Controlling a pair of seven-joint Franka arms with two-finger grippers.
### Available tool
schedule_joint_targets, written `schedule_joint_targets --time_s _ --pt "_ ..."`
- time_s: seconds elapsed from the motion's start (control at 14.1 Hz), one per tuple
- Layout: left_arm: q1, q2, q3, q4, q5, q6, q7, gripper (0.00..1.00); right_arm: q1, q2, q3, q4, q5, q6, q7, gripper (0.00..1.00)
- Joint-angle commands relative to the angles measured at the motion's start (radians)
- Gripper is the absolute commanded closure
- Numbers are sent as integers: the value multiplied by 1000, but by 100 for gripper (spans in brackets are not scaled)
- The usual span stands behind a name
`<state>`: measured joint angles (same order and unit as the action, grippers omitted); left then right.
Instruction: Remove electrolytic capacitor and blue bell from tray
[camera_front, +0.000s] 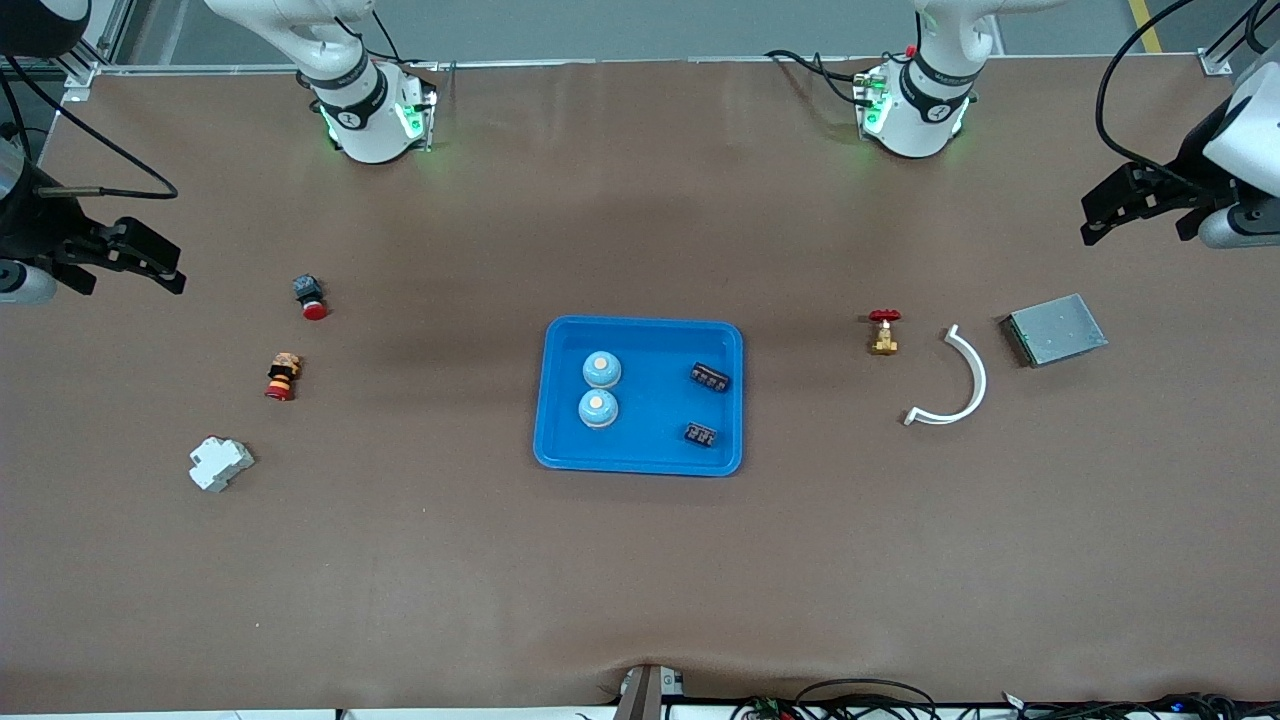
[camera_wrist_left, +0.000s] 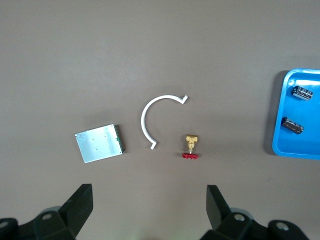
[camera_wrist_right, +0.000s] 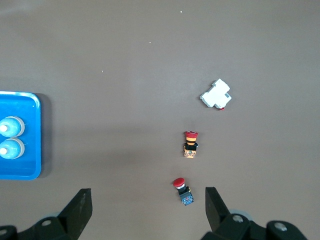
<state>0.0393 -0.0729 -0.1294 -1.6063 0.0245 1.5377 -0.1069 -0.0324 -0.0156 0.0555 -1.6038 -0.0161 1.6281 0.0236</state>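
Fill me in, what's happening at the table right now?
Nothing is being handled yet. Both arms wait at the table ends: the left gripper hangs open over bare table near the grey box, the right gripper open near the red buttons. The blue tray sits mid-table holding two bells toward the right arm's end and two dark capacitors toward the left arm's end. Neither has been removed.

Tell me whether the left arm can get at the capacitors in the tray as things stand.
Probably yes: the left gripper hangs open over bare table, and both capacitors lie uncovered at the tray's left-arm end, apart from the bells.
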Motion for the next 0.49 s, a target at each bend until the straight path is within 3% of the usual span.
schedule_joint_targets --time_s 0.0,0.42 --pt "-3 15 -6 28 9 -16 15 0 -24 -12 18 -2 -7 -5 -1 0" --pt "-4 34 -4 32 -21 -2 -5 0 -26 -12 18 -2 -5 -33 55 0"
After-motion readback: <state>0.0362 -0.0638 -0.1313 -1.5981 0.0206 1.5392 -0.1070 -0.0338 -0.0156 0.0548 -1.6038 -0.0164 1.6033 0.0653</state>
